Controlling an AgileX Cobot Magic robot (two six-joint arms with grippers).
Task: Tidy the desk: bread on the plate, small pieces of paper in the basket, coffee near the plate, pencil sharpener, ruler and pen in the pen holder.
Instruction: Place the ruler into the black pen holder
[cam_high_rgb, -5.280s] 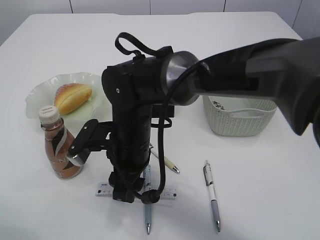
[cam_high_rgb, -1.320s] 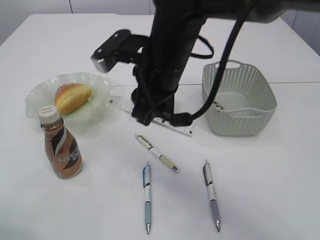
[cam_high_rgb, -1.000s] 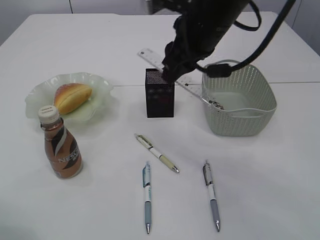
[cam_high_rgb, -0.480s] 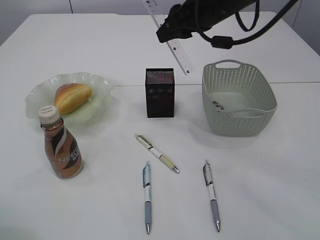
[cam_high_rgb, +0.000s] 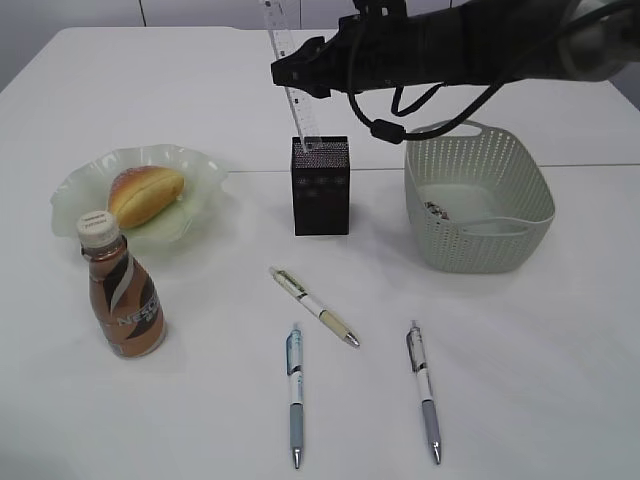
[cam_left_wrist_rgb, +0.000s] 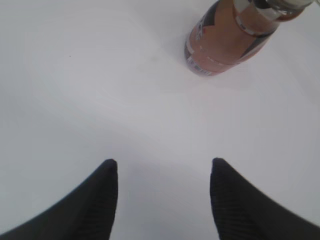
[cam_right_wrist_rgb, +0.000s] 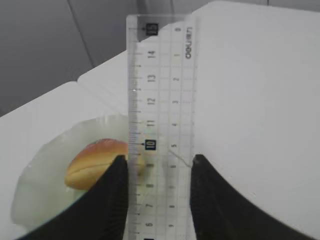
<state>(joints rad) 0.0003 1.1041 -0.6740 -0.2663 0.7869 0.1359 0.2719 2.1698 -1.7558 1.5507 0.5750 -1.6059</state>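
On the plain white table (cam_high_rgb: 560, 330) I see the square black mesh pen holder (cam_high_rgb: 320, 187); my right pincer (cam_right_wrist_rgb: 157, 165) grips the clear plastic ruler (cam_high_rgb: 290, 80) nearly upright, its lower end at the holder's mouth. Left pincer (cam_left_wrist_rgb: 162, 170) hangs open, empty.

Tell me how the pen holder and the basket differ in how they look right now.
The pen holder is black, square and taller than wide; the basket is pale green, oval, wider and has cut-out handles. The right gripper holds the ruler nearly upright with its lower end at the pen holder's mouth; the right arm and its cable hang over the basket. Both have perforated sides and stand on the desk.
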